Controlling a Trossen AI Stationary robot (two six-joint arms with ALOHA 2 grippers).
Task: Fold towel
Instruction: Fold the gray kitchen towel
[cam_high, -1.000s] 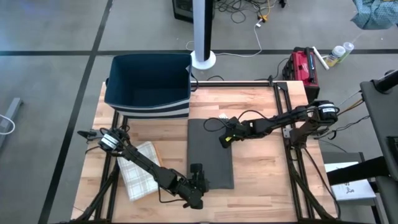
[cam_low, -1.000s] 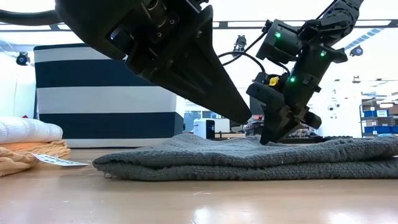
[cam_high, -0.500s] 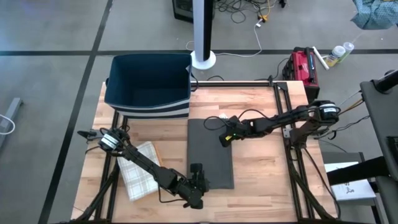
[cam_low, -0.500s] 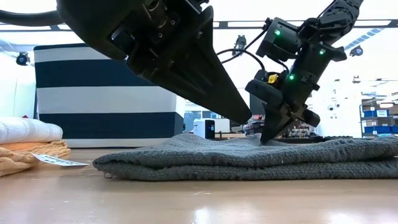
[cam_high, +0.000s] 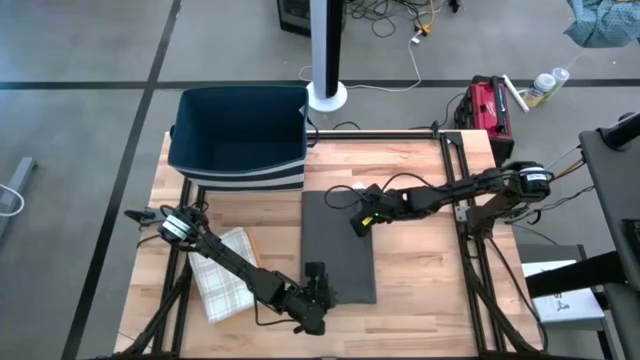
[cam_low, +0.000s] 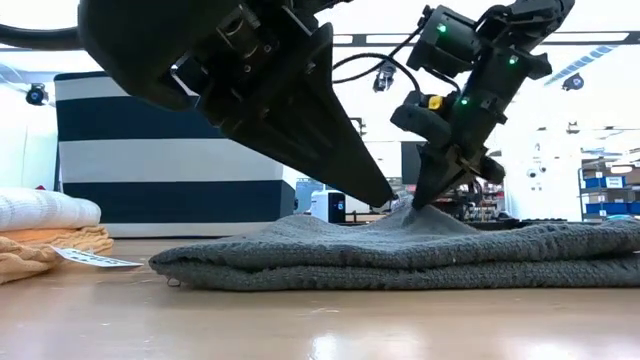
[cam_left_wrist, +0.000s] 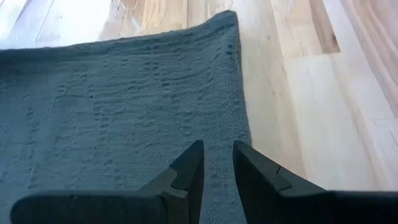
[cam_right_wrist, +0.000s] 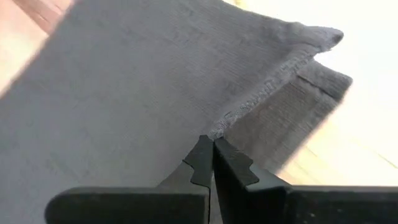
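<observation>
At the counter's (cam_high: 420, 290) left edge the left arm starts near a folded checked cloth (cam_high: 225, 272) and stretches low along the wood toward the near edge, ending in the left gripper (cam_high: 318, 285) at the near edge of the dark grey towel (cam_high: 338, 245). Its jaws stand slightly apart, one to either side of a strip of the towel's weave just inside the towel's right-hand border, as the left wrist view shows, with the left gripper (cam_left_wrist: 216, 163) just above the towel (cam_left_wrist: 112, 106); they do not pinch the cloth. The towel lies folded in a long rectangle at the middle of the counter, running from near the far edge to near the near edge, with a navy and white striped bin (cam_high: 240, 135) beyond it at the far left corner. The right arm reaches in from the counter's right edge, elbow raised, and slopes down leftward to the right gripper (cam_high: 362, 222) on the towel's right border. Its jaws are together, clamped on the top layer's edge, which the low view shows pulled up into a small peak under the right gripper (cam_low: 428, 196).
</observation>
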